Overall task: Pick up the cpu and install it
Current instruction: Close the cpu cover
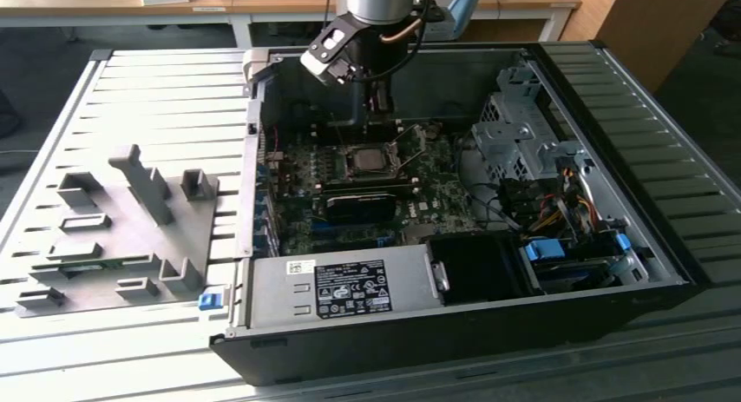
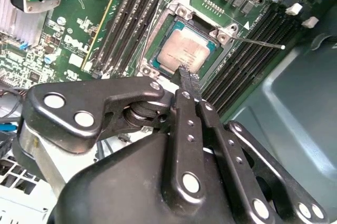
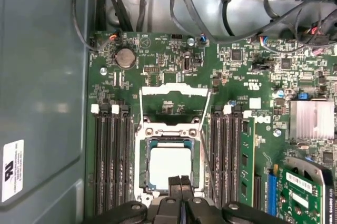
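Note:
The cpu (image 1: 370, 161), a small square chip with a shiny silver-grey top, lies flat in the socket on the green motherboard (image 1: 429, 211) inside the open computer case. Both wrist views show it in the socket, the second wrist view at cpu (image 2: 185, 50) and the first wrist view at cpu (image 3: 171, 165). The socket's metal load plate (image 3: 174, 93) stands flipped open beside it. My gripper (image 1: 377, 102) hangs a little above the chip, near its edge. Its black fingertips (image 3: 180, 183) are pressed together with nothing between them, and the gripper (image 2: 188, 79) is apart from the chip.
Memory slots (image 3: 110, 155) flank the socket on both sides. A thin retention lever (image 2: 258, 41) sticks out beside it. In the case are a power supply (image 1: 336, 285), a drive cage (image 1: 521, 133) and cables (image 1: 567, 202). A grey fixture plate (image 1: 116, 228) lies at the exterior view's left.

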Controlling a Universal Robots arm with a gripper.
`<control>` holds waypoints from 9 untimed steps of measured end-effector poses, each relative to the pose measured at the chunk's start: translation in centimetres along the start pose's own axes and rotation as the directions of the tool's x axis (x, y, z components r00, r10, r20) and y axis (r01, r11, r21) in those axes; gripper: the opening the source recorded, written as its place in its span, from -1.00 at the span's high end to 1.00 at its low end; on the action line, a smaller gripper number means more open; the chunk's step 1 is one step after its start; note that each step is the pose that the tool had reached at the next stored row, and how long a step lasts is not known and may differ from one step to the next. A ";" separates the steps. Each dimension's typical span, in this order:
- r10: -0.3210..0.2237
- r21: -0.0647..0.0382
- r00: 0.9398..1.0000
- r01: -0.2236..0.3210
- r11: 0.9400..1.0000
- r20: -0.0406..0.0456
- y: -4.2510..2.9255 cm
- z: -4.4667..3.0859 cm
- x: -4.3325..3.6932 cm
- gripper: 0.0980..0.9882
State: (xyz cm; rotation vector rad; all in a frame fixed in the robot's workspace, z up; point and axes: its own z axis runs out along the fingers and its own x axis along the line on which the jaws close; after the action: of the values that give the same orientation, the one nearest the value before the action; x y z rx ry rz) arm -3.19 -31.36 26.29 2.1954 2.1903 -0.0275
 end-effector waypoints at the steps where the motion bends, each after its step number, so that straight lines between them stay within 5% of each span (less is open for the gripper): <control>1: 0.000 0.000 1.000 0.000 1.000 0.000 0.00 -0.01 -0.07 0.98; 9: 0.000 0.000 1.000 0.000 1.000 0.000 0.33 0.01 -0.56 0.98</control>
State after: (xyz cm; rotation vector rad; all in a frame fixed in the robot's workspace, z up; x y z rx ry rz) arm -2.86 -31.92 26.30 2.1954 2.1903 -0.0277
